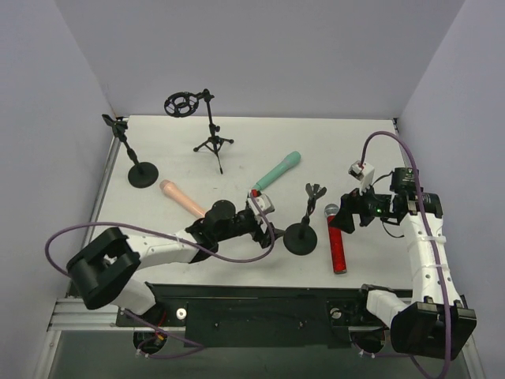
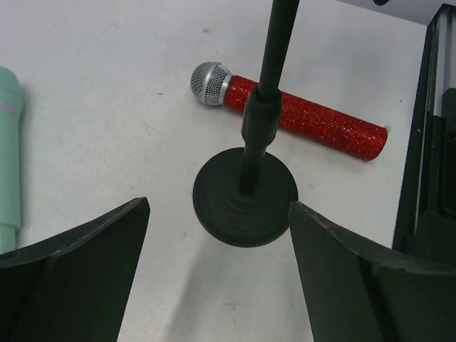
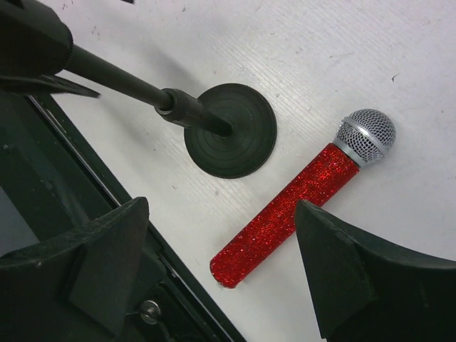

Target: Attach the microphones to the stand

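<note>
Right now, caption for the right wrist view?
Open right gripper above glittery red microphone lying beside round-based black stand.

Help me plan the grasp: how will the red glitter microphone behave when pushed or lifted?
The red microphone lies flat on the table; its round body would probably roll if nudged sideways. It looks rigid, so it should lift without bending. The silver mesh head may make it slightly head-heavy.
</note>
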Robot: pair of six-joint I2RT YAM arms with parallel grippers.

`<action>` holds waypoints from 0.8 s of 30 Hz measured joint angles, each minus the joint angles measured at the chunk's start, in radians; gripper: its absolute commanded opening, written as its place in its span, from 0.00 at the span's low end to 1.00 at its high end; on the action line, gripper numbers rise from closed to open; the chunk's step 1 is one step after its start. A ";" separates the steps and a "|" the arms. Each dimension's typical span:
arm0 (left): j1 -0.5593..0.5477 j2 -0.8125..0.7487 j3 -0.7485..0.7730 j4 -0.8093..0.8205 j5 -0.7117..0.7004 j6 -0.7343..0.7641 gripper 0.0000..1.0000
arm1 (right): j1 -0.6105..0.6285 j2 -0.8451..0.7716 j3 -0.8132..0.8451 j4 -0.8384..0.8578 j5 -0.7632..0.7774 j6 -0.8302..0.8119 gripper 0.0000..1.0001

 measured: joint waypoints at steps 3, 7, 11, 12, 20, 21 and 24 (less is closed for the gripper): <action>0.000 0.136 0.057 0.094 0.058 0.058 0.89 | -0.015 -0.015 -0.019 0.026 0.001 0.082 0.80; 0.000 0.236 0.119 0.206 0.125 0.080 0.82 | -0.071 -0.084 -0.090 0.072 0.000 0.157 0.80; -0.004 0.307 0.177 0.323 0.209 0.075 0.80 | -0.115 -0.102 -0.108 0.095 -0.012 0.200 0.80; -0.006 0.321 0.184 0.355 0.228 0.067 0.77 | -0.118 -0.102 -0.110 0.100 -0.014 0.204 0.80; -0.019 0.408 0.257 0.465 0.306 0.001 0.54 | -0.123 -0.096 -0.111 0.114 -0.025 0.221 0.80; -0.019 0.413 0.264 0.470 0.307 -0.005 0.49 | -0.123 -0.094 -0.111 0.114 -0.027 0.223 0.80; -0.021 0.418 0.274 0.479 0.306 -0.017 0.37 | -0.123 -0.091 -0.111 0.114 -0.027 0.224 0.80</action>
